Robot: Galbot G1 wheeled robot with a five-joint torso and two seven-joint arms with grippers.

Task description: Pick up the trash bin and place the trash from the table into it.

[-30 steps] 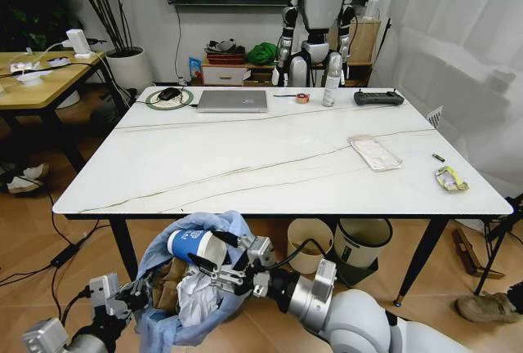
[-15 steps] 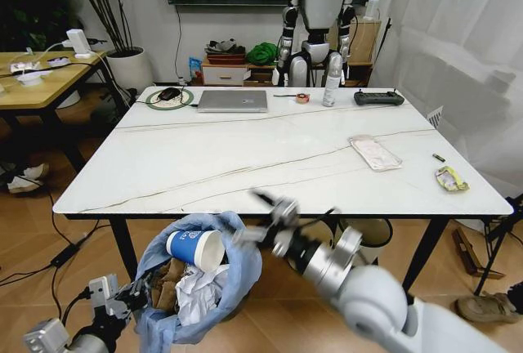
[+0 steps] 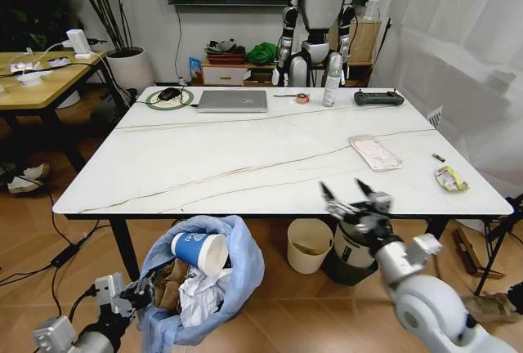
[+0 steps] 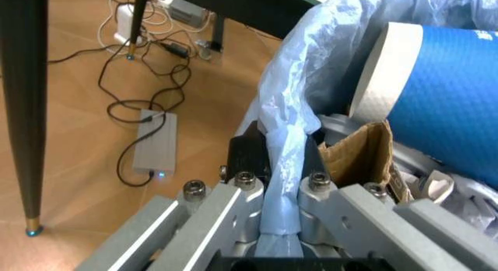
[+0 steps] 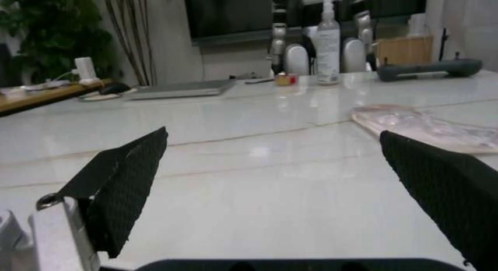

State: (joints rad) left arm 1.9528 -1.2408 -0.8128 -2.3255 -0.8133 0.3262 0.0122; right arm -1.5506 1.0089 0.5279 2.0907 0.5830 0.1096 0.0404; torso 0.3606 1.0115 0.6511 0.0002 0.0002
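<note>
The trash bin (image 3: 237,275), dark and lined with a bulging light-blue bag, hangs low in front of the table's (image 3: 245,165) near left corner. My left gripper (image 3: 135,294) is shut on its rim; the left wrist view shows both fingers clamping the bag fold (image 4: 284,183). A blue-white paper cup (image 3: 200,251), brown cardboard (image 4: 358,154) and white tissues (image 3: 194,296) lie inside. My right gripper (image 3: 353,198) is open with nothing in it, level with the table's front edge, its pads (image 5: 125,183) spread wide. A flat plastic packet (image 3: 374,153) and a wrapper (image 3: 450,178) lie on the table's right side.
A cream bin (image 3: 310,244) and a white bin with a dark base (image 3: 355,247) stand under the table. At its far edge are a laptop (image 3: 233,100), a spray bottle (image 3: 332,79), a tape roll (image 3: 302,98) and a controller (image 3: 378,98). A wooden table (image 3: 41,75) stands left.
My right gripper let go of the paper cup over the bin, then swung right to the table's front edge. The cup stays in the bin.
</note>
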